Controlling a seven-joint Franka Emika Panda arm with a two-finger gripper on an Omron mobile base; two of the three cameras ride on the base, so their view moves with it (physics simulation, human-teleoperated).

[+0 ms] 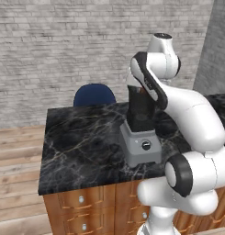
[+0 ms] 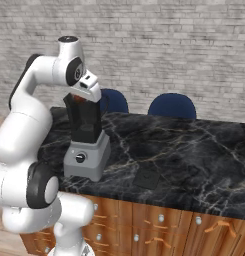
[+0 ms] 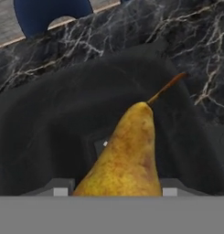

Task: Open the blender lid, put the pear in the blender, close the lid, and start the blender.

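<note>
At the centre of the hand view, the pear (image 3: 125,155) is sitting clamped between the two finger tips of the gripper (image 3: 115,187), stem pointing toward the upper right of the frame; the dark open mouth of the blender (image 3: 49,137) jar is lying directly behind it.

- **Lid:** the blender lid (image 2: 147,177) is lying flat on the counter (image 2: 194,150) at the lower centre of the right base view, just right of the grey base; the jar top is therefore standing open.
- **Blender position:** in the left base view the blender (image 1: 140,133) is standing at the middle of the frame, near the front edge of the counter (image 1: 77,142); its round knob is facing the cameras.
- **Gripper position:** in the right base view the gripper (image 2: 80,98) is hovering at the jar rim, upper left of the frame, with an orange patch of the pear (image 2: 80,98) showing beneath it.

Step in hand, as judged: putting the pear into the jar; lid removal is appearing complete.

Next move, as judged: parting the fingers while the fruit is centred over the opening, so it is dropping inside and not catching the rim; lid refitting and knob turning are remaining.
</note>
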